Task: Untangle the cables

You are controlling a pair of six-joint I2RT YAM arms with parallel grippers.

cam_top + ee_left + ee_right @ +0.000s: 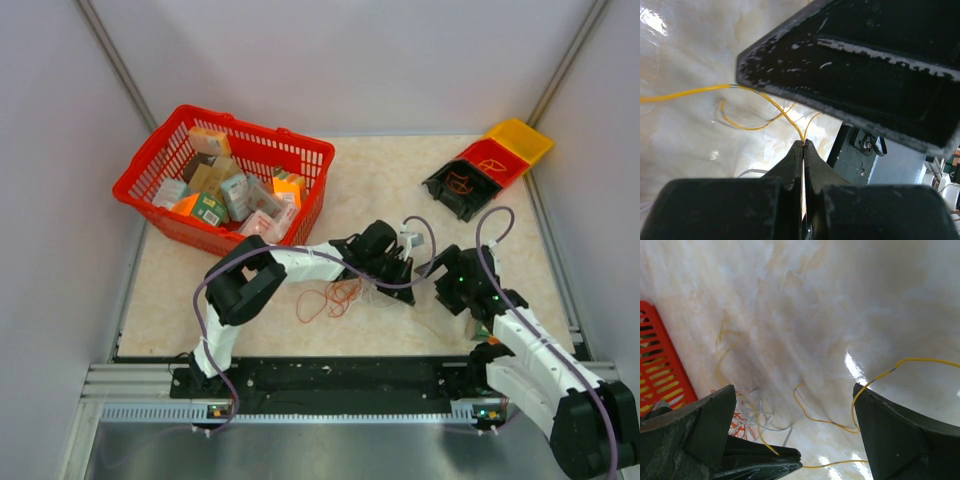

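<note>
Top view, left to right: red basket (150,205) of small boxes at upper left, untouched by either arm. The cables (335,295) lie as an orange-red tangle on the counter (380,170) at lower centre, just left of the left hand (400,272). The right hand (447,282) faces it, close by. Three small bins (490,160) sit at upper right, and two hold loops of orange wire, probably strands already sorted. Judged progress: partway at most, since the main bundle is knotted and one strand is being worked loose. The left wrist view shows what the top view can't: the left hand (804,146) is closed, pinching a thin yellow wire (690,93) at its tips, the wire trailing off to the left edge. The dark block at upper right there looks like the other hand's finger. In the right wrist view the right hand (794,390) is wide open and gripping nothing. The yellow wire (820,417) loops across the gap between its fingers, the tangle (745,422) is at lower left and the basket (660,365) at the left edge.
</note>
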